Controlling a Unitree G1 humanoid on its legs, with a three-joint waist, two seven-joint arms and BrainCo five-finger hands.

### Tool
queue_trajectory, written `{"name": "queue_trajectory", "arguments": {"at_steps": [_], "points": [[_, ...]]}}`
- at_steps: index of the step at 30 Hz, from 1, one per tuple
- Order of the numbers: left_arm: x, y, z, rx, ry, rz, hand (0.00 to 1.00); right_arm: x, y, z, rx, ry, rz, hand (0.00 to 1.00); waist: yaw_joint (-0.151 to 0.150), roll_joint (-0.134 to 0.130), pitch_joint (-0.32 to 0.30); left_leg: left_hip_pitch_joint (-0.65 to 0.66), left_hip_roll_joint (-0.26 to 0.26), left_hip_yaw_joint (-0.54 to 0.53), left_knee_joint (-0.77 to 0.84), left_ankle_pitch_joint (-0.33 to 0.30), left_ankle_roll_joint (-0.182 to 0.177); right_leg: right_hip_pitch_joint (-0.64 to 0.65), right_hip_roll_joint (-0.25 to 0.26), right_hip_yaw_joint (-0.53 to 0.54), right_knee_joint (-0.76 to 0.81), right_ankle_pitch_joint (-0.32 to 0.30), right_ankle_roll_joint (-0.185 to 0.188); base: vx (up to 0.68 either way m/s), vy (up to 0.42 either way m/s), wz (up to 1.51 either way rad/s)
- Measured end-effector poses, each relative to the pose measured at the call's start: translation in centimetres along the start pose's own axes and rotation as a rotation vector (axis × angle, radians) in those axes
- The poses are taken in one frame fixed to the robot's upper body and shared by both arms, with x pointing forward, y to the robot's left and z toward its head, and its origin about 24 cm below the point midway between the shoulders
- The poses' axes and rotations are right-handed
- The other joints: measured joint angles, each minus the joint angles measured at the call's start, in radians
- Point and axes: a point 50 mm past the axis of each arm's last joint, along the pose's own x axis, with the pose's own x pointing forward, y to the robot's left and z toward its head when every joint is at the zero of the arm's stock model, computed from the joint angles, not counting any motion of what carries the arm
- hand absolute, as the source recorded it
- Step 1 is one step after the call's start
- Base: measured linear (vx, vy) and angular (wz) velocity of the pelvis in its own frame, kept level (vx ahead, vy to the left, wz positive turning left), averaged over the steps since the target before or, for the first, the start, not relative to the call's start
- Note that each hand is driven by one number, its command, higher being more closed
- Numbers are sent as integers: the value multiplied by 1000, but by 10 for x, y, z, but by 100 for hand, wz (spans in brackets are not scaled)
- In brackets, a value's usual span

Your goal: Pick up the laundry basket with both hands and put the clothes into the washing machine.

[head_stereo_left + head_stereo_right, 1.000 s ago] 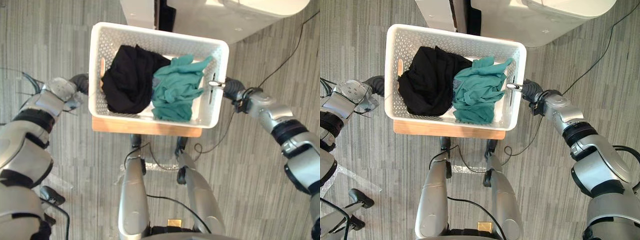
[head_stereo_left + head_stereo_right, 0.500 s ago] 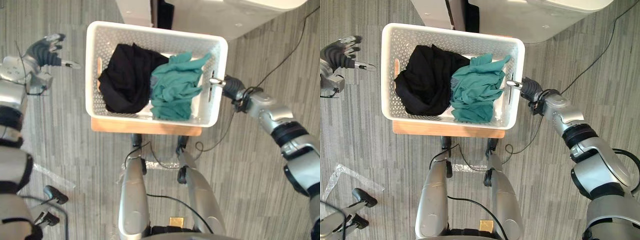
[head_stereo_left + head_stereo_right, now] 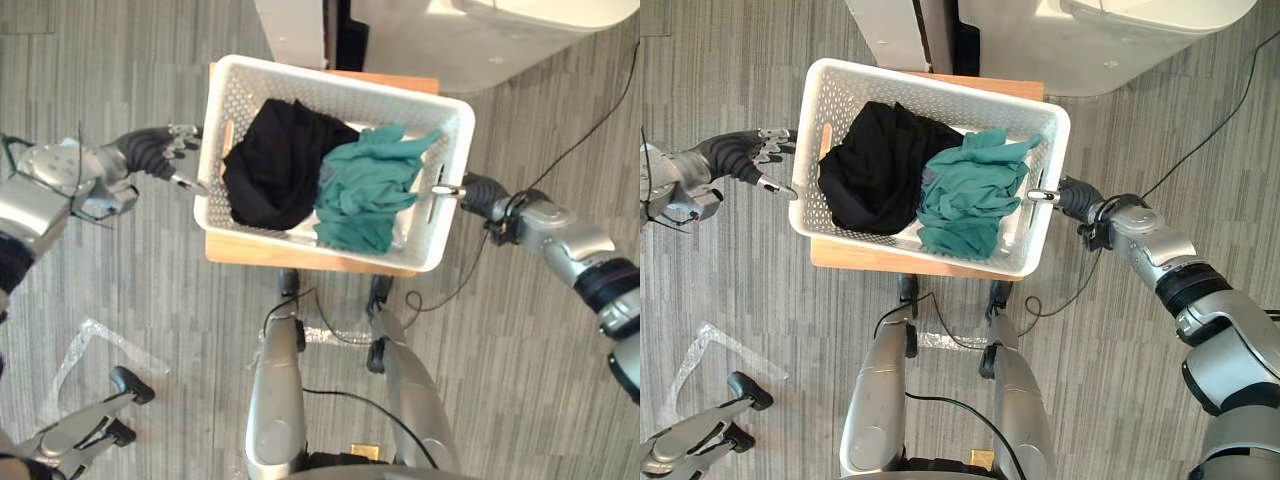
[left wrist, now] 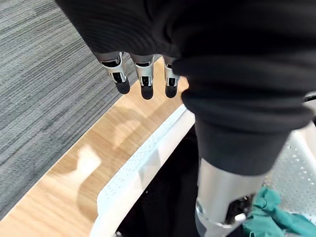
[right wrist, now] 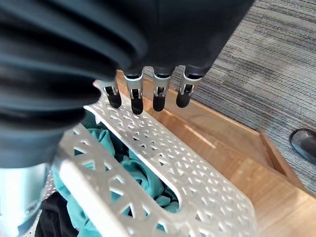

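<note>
A white perforated laundry basket (image 3: 330, 78) sits askew on a low wooden stand (image 3: 300, 256). It holds a black garment (image 3: 275, 165) on the left and a teal garment (image 3: 370, 190) on the right. My left hand (image 3: 165, 155) is at the basket's left wall. In the left wrist view its fingers (image 4: 143, 79) reach straight out over the wood outside the rim (image 4: 143, 168), and the thumb hangs inside. My right hand (image 3: 472, 190) is at the right wall, thumb over the rim. Its fingers (image 5: 158, 94) lie straight outside the basket wall (image 5: 163, 153).
The white washing machine (image 3: 470, 40) stands just beyond the basket, with a white cabinet (image 3: 295, 30) to its left and a dark gap between them. Crumpled clear plastic (image 3: 85, 345) and a grey wheeled leg (image 3: 90, 428) lie on the carpet at lower left.
My left hand swung back from out at the side to the basket's left wall. The basket now sits turned on the stand, with wood showing behind it. The view shifted; the right hand moved slightly toward me with the basket.
</note>
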Motion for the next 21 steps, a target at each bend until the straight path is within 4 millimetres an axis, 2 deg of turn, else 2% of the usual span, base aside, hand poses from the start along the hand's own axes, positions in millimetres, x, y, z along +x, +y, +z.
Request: {"name": "queue_trajectory", "arguments": {"at_steps": [6, 9, 17, 19, 21], "points": [[1, -22, -26, 98, 118, -98, 0, -2, 0, -3, -15, 14, 6, 0, -3, 19, -10, 1, 1, 4, -1, 0, 0, -1, 0, 9, 0, 1, 1, 1, -1, -1], [2, -26, -30, 104, 137, -108, 0, -2, 2, -5, -23, 26, 12, 0, -3, 19, -10, 3, 2, 8, -3, 0, 0, -1, 1, 12, 0, 3, 5, 0, 0, -1], [20, -23, -36, 147, 182, -22, 0, 0, 4, -5, -31, 32, 16, 0, -8, 19, -10, 1, 3, 12, -3, 0, 0, -4, 0, 17, 0, 5, 7, 0, 0, 0], [26, -18, -36, 134, 184, 21, 0, 1, 3, -4, -24, 27, 10, 0, -8, 19, -10, 0, 3, 12, -4, 0, 0, -6, 1, 17, 1, 5, 7, 0, 0, 0], [29, -6, -32, 64, 156, 109, 0, 5, 4, -2, -1, 13, 0, 0, -7, 19, -11, 2, 5, 20, -11, 0, 0, -8, 1, 21, 2, 9, 11, 3, -25, -3]]}}
